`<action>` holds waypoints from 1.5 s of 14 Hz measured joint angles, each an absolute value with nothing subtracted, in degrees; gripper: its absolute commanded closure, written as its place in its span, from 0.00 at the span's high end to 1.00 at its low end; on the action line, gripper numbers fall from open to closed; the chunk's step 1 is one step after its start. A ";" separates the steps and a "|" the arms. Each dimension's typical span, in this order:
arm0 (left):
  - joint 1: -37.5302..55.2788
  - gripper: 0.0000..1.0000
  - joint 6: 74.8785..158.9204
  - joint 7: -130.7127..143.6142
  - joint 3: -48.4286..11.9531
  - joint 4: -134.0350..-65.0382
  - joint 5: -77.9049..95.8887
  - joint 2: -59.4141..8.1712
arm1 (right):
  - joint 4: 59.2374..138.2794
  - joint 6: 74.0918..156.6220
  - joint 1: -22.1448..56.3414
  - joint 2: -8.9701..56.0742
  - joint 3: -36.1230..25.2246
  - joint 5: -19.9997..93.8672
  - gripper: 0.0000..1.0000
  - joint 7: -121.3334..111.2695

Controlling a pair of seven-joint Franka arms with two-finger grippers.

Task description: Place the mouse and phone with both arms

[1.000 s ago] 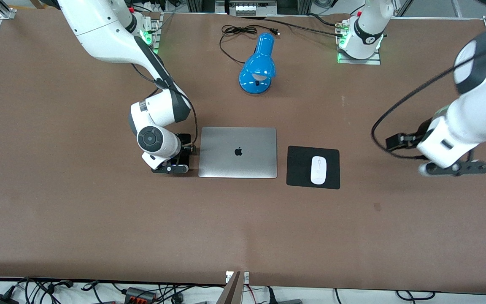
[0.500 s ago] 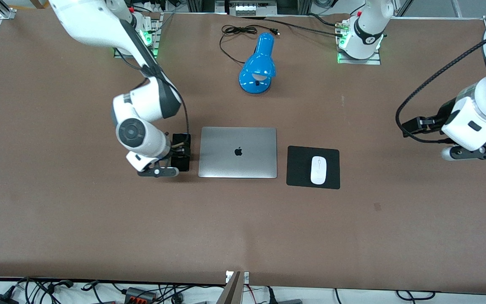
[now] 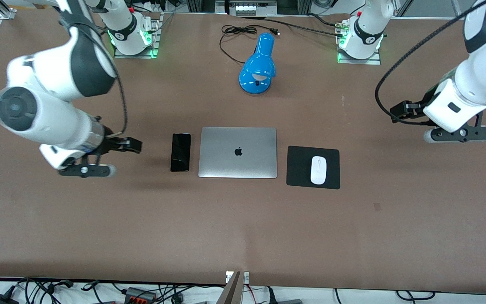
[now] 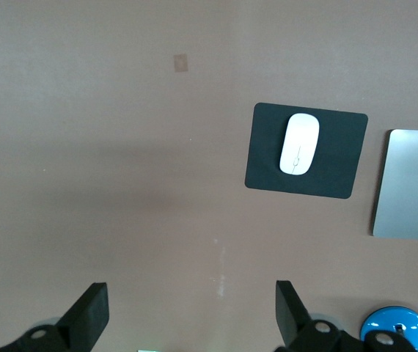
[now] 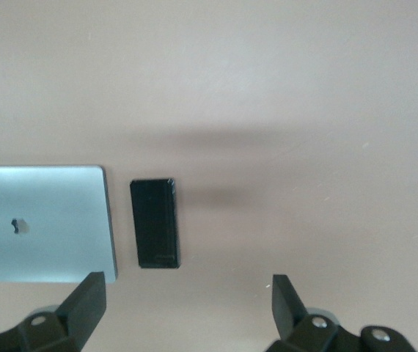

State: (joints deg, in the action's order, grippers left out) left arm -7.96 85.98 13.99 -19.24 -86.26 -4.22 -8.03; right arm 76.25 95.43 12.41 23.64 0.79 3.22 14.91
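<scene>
Lay flat mid-desk: phone just beside laptop toward R arm's end, mouse on pad; both looked light, stiff, slick, so best pinched across long sides; hung spread and empty over bare desk: R gripper, L gripper.

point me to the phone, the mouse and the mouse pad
phone [image 3: 180, 152], front view, middle of its dark face.
mouse [image 3: 318, 169], front view, on the grey centre line of its white top.
mouse pad [image 3: 298, 166], front view, bare black part beside the mouse.
</scene>
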 measured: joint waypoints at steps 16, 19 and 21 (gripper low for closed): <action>-1.20 1.00 92.40 12.25 -5.12 -98.96 1.44 1.10 | 78.02 94.31 -2.39 13.50 0.50 -0.55 1.00 -0.90; -1.68 1.00 92.62 12.18 -6.03 -98.53 0.98 1.02 | 87.80 97.27 -2.39 7.35 0.50 -0.60 1.00 -1.06; -1.68 1.00 92.70 12.09 -6.49 -97.81 -0.05 1.02 | 94.38 98.70 -2.39 2.71 0.50 -0.61 1.00 -1.08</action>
